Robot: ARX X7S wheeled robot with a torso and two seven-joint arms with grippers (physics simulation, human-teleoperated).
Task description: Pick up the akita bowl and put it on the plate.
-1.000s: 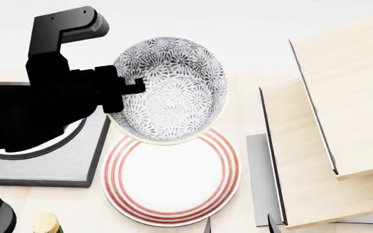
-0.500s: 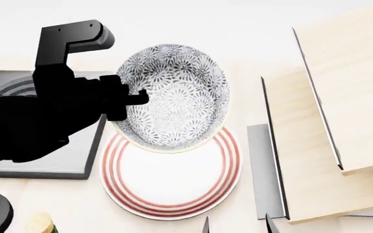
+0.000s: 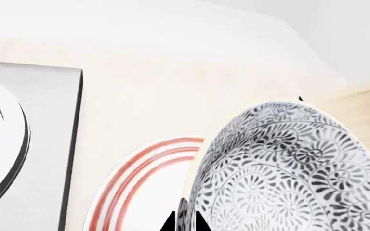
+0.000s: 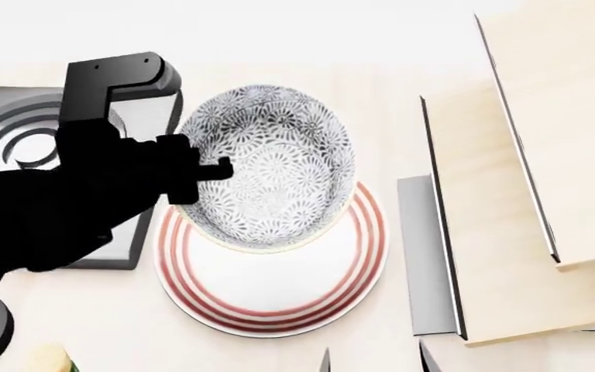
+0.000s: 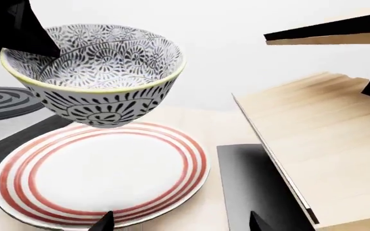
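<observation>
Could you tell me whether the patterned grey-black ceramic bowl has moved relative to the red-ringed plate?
Yes. The patterned ceramic bowl now overlaps more of the red-ringed white plate, carried by the left gripper.

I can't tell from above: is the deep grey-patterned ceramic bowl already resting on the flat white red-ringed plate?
No, the right wrist view shows the patterned bowl hanging clear above the red-ringed plate, with a gap under its base.

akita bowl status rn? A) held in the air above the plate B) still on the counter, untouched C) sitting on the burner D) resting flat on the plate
A: the right wrist view shows the akita bowl clear of the plate, with the left gripper gripping its rim.
</observation>
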